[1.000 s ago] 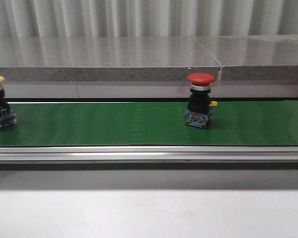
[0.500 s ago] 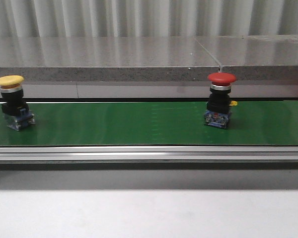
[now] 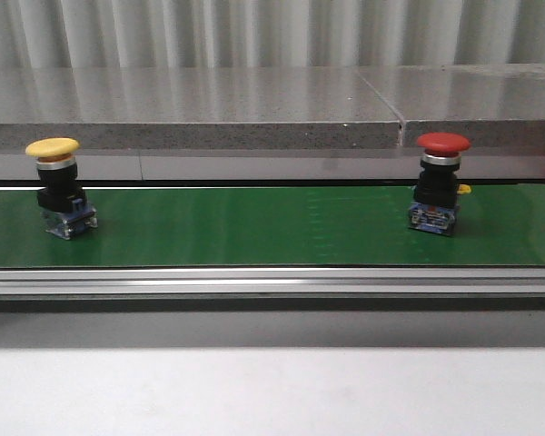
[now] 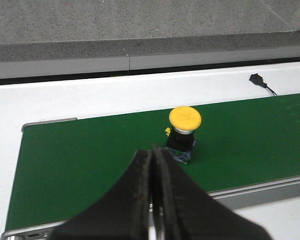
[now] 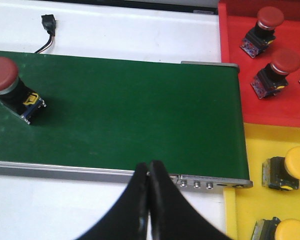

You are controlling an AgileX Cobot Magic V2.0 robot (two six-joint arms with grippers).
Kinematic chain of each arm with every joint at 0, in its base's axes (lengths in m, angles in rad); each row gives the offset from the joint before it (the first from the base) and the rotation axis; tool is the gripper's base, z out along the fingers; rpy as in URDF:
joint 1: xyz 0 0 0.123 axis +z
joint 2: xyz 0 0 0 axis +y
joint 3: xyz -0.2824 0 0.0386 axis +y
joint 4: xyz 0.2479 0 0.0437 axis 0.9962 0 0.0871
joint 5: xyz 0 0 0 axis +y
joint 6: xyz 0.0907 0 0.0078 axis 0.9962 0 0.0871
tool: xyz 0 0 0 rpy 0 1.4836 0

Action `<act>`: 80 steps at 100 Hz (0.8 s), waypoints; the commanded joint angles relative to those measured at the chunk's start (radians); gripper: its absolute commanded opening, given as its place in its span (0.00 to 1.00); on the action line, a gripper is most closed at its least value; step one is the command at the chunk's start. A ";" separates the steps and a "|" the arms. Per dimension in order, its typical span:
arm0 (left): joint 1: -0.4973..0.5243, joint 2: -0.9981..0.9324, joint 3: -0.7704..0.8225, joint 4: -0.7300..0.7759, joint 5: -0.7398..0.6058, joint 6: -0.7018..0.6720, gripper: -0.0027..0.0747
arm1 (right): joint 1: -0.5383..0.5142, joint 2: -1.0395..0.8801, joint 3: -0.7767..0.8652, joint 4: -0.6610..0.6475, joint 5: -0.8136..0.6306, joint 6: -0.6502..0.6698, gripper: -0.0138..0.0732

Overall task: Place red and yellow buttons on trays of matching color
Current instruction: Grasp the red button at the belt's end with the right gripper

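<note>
Front view: yellow mushroom-cap push button (image 3: pixel 60 186) stands upright at left of the green conveyor belt (image 3: pixel 254 227), red mushroom-cap push button (image 3: pixel 439 182) upright at right, well apart. Neither gripper touches anything. Left gripper (image 4: pixel 153 165) hangs near the yellow one with fingers pressed together; right gripper (image 5: pixel 149 181) likewise closed, over the belt's near rail, red button at far left of its frame. Red plastic tray (image 5: pixel 285 107) and yellow plastic tray (image 5: pixel 250 200) sit just past the belt end, already holding buttons. Likely rigid, light, top-heavy parts: glossy domed cap looks slippery, so I'd grip the black body or blue contact block under the cap, not the cap.
</note>
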 commanded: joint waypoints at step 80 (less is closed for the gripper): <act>-0.008 0.001 -0.027 -0.022 -0.057 0.000 0.01 | 0.149 0.206 -0.104 0.031 -0.037 -0.050 0.90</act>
